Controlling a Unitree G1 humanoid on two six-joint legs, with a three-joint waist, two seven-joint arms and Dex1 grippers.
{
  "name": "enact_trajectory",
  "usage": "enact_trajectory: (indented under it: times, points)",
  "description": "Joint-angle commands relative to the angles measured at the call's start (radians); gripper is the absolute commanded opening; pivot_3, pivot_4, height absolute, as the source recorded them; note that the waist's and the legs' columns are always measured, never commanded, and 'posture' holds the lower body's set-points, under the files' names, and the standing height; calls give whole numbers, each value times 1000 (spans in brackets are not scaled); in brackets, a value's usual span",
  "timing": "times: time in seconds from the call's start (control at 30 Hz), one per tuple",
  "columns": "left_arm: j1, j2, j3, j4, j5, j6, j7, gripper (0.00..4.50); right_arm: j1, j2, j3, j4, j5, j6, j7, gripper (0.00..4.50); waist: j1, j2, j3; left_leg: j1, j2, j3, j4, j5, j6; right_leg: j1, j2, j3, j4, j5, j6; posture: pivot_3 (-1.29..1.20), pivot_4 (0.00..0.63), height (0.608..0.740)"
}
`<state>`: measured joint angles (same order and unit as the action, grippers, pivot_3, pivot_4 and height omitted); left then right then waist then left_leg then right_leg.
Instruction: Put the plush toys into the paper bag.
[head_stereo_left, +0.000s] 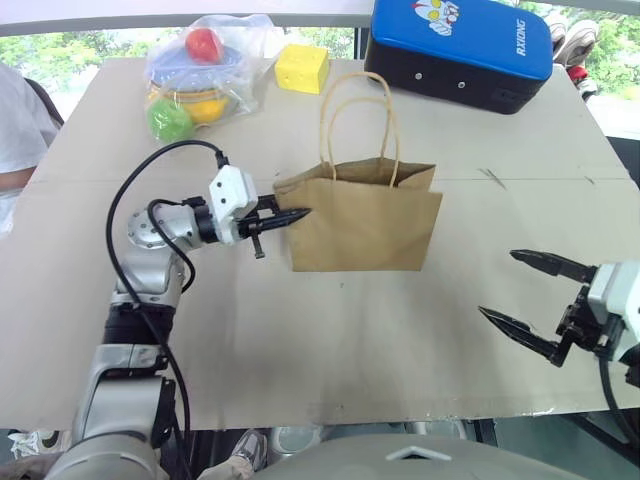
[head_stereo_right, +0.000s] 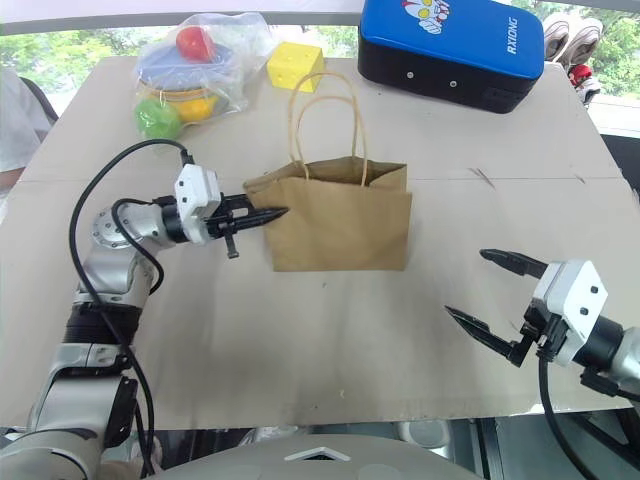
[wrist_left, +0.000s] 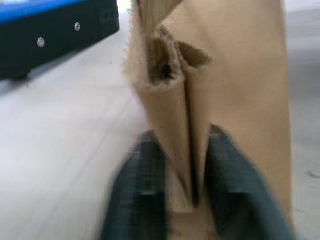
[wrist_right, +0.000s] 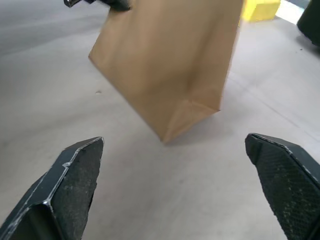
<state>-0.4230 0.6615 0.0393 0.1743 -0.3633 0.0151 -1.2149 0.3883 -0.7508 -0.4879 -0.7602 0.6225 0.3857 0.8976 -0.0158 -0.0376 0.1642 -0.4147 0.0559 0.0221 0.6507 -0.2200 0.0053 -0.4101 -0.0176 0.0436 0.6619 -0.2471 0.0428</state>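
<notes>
The only writing to be read is on the blue-and-black case (head_stereo_left: 462, 50) at the far edge of the tabletop (head_stereo_left: 330, 330): white capital letters on its blue top near one end, which look like "RXIONG". Beside them sits a printed cartoon figure, with no words I can make out.

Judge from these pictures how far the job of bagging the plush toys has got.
Done: the paper bag stands upright on the table. In hand: the left gripper sits at the bag's side edge; the right gripper hangs apart, jaws wide open and empty. Left: the bag's inside is hidden, so whether the plush toys are in cannot be told.
</notes>
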Motion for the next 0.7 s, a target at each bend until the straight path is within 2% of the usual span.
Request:
enact_trajectory:
  times: [0.03, 0.13, 0.27, 0.4, 0.57, 0.7]
  points:
    - [70, 25, 100, -148, -132, 189, 75, 3239, -93, -30, -1, 24, 57, -8, 17, 4500, 1, 0, 0, 0, 0, 0, 0, 0, 0, 0, 0, 0, 0, 0, 0, 0, 150, 740]
    - [170, 46, 163, -276, -239, 370, 138, 4409, -152, -58, 27, 70, 65, 1, 46, 4500, -2, 0, 0, -1, 1, 0, 0, 0, 0, 0, 0, 0, 0, 0, 0, 0, 150, 740]
    - [321, 86, 226, -404, -297, 492, 178, 4465, -167, -97, 27, 141, 52, -11, 107, 4500, 5, 0, 0, 0, 0, 0, -1, 0, 0, 0, -1, 0, -1, 0, -1, 0, 150, 740]
    - [474, 123, 320, -493, -311, 505, 173, 4465, -101, -124, -64, 173, 66, 3, 162, 4500, 6, 0, 0, -1, 0, 0, -1, 0, 0, 0, -2, 0, -1, -1, -2, 0, 150, 740]
    - [652, 168, 454, -511, -321, 489, 115, 4465, 49, -130, -220, 231, 23, -33, 256, 4500, 6, 0, 0, 0, 0, 0, -2, 0, 0, 0, -2, 0, -1, -3, -4, 0, 150, 740]
    - [726, 180, 472, -507, -321, 490, 78, 4465, 80, -118, -270, 265, 7, -66, 281, 4500, 5, 0, 0, 1, 0, 2, -1, 0, 0, 0, -3, 0, -2, -3, -3, 0, 150, 740]
